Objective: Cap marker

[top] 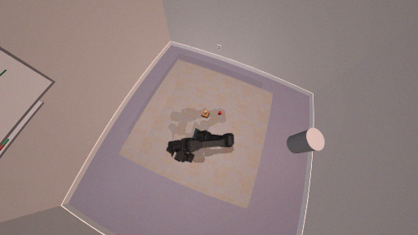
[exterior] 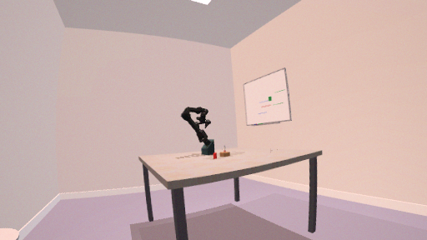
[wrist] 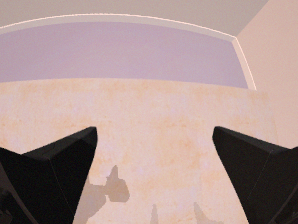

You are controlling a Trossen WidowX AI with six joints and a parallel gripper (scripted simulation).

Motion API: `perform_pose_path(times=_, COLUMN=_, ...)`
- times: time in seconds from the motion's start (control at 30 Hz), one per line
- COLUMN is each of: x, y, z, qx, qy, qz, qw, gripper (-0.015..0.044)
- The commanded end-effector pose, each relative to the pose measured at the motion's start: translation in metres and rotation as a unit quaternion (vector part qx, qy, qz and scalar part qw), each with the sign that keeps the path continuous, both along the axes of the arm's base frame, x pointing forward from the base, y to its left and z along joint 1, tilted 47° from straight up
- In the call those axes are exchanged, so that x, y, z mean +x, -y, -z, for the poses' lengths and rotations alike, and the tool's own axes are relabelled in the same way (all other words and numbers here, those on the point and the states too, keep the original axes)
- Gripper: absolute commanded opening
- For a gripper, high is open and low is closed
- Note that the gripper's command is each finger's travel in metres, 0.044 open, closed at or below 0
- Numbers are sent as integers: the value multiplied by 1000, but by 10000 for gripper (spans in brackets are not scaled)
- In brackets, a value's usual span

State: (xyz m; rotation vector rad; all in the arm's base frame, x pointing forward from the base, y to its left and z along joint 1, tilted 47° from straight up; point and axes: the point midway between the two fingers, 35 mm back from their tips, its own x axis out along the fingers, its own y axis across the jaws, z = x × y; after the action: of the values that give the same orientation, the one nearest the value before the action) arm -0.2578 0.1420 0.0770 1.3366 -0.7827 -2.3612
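Observation:
The marker (exterior: 224, 147) stands upright in the brown holder block (top: 205, 114) (exterior: 225, 154) on the table (top: 237, 175) (exterior: 171, 168). Its bare tip points up. The red cap (top: 220, 113) (exterior: 214, 156) stands loose on the table a short way to the side of the block, right of it in the top view and left of it in the exterior view. My gripper (top: 185, 157) (exterior: 208, 124) (wrist: 157, 133) is open and empty, high above the table and away from both. The wrist view shows neither marker, block nor cap.
The arm's teal base (exterior: 208, 147) stands on the table near the holder block, with the black arm folded above it. Arm shadows fall on the table top. The table's far edge (wrist: 120, 79) shows in the wrist view. A whiteboard (exterior: 267, 97) hangs on the wall.

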Motion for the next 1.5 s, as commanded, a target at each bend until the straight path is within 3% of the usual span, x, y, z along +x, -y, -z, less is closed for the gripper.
perform_pose_path(times=0.0, x=2, y=-2, z=0, qx=2, qy=2, qz=3, qw=1000, gripper=374)
perform_pose_path(times=0.17, x=50, y=-57, z=10, qx=48, qy=62, qz=87, qw=993, gripper=243)
perform_pose_path(times=0.4, x=156, y=-119, z=22, qx=95, qy=181, qz=213, qw=956, gripper=238)
perform_pose_path(times=0.63, x=283, y=-133, z=26, qx=99, qy=317, qz=317, qw=888, gripper=238)
perform_pose_path(times=1.0, x=441, y=-69, z=15, qx=36, qy=483, qz=414, qw=771, gripper=238)
perform_pose_path(times=1.23, x=526, y=25, z=-7, qx=-65, qy=591, qz=450, qw=667, gripper=238)
perform_pose_path(times=1.47, x=568, y=136, z=-43, qx=-181, qy=659, qz=455, qw=572, gripper=238)
